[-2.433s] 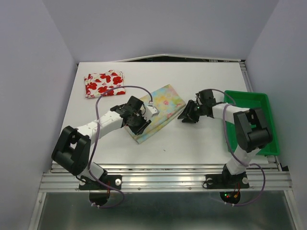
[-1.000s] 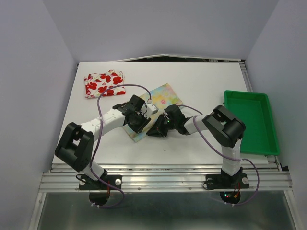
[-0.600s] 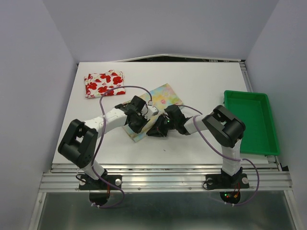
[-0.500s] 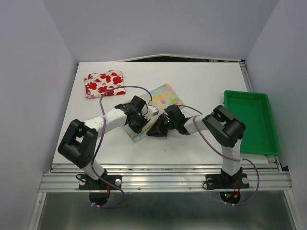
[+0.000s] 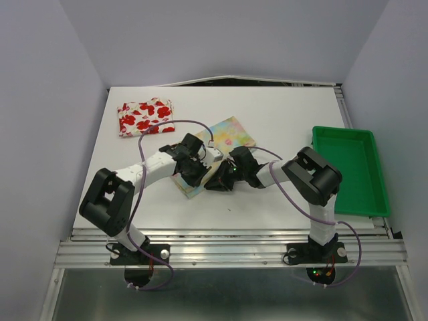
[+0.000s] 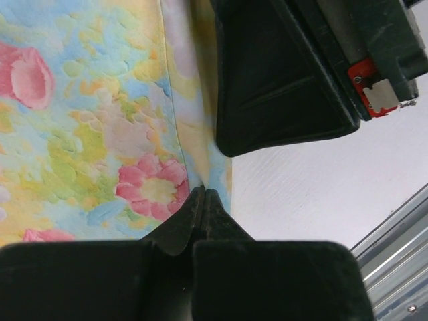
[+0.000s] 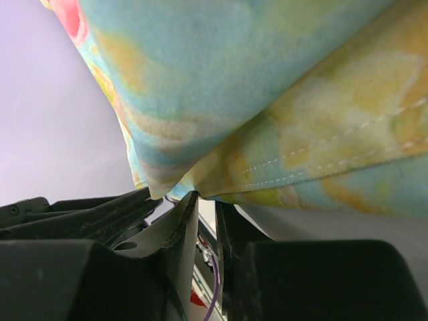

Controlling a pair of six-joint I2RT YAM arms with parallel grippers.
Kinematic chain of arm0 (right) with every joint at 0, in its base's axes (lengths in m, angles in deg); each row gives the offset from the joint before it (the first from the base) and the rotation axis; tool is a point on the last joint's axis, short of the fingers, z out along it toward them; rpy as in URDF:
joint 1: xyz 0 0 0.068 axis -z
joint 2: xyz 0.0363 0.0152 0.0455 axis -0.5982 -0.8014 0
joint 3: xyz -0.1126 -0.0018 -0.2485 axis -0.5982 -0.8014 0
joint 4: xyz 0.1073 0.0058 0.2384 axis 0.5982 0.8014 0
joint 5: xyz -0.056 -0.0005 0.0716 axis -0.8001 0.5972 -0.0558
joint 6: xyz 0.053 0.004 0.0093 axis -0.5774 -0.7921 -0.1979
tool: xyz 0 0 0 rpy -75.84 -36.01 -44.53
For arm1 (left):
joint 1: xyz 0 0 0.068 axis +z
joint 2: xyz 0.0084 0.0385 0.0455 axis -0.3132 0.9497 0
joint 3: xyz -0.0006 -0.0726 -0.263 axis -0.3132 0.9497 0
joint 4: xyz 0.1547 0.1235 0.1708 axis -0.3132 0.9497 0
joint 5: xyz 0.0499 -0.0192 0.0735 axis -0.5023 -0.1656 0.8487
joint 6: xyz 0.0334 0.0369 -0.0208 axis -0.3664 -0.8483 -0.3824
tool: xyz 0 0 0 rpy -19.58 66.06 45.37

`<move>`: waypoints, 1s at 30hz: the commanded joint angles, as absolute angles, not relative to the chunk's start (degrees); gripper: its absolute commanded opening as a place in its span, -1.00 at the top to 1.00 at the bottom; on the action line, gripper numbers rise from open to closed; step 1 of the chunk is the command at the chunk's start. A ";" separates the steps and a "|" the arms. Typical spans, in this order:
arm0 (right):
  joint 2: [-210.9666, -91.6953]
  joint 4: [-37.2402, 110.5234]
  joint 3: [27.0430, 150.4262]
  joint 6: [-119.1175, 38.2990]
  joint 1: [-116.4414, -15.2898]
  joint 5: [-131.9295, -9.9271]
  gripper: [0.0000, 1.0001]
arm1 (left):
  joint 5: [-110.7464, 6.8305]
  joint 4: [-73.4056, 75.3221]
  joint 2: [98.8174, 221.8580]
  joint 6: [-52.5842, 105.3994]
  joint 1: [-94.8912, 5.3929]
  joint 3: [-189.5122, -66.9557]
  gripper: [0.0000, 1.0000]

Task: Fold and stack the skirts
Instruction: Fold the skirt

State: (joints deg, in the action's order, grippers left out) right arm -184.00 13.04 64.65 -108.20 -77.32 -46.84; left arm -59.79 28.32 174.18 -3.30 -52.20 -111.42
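The pastel floral skirt (image 5: 226, 136) lies slantwise in the middle of the table, folded into a long strip. My left gripper (image 5: 199, 172) is shut on its near edge, and in the left wrist view the fingertips (image 6: 204, 194) pinch the hem of the skirt (image 6: 100, 120). My right gripper (image 5: 214, 181) meets the same near end from the right. Its jaws stand narrowly apart, not yet gripping the skirt's (image 7: 267, 100) folded corner at their tips (image 7: 204, 199). The red-flowered white skirt (image 5: 146, 116) lies folded at the back left, apart from both grippers.
A green plastic tray (image 5: 342, 131) stands at the table's right edge, beside the right arm's elbow. The two grippers are close together, almost touching. Metal rails run along the near table edge (image 5: 227, 247).
The right arm swung in from near the tray to the pastel skirt's near end. Over the last second the left gripper's jaws closed on the skirt's edge; the arms barely shifted.
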 commanded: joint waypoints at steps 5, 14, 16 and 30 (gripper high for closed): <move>-185.65 16.97 63.90 -109.97 -77.78 -48.25 0.56 | -62.77 29.34 173.78 -3.45 -53.41 -111.35 1.00; -183.63 24.60 67.50 -103.31 -74.62 -48.86 0.52 | -65.58 31.36 181.34 -4.86 -53.06 -112.40 1.00; -182.58 29.88 68.55 -101.63 -74.09 -48.69 0.50 | -65.67 31.54 182.40 -5.21 -52.53 -112.58 1.00; -173.78 55.56 79.79 -81.68 -56.34 -46.59 0.75 | -66.20 32.24 185.21 -5.65 -52.26 -112.93 1.00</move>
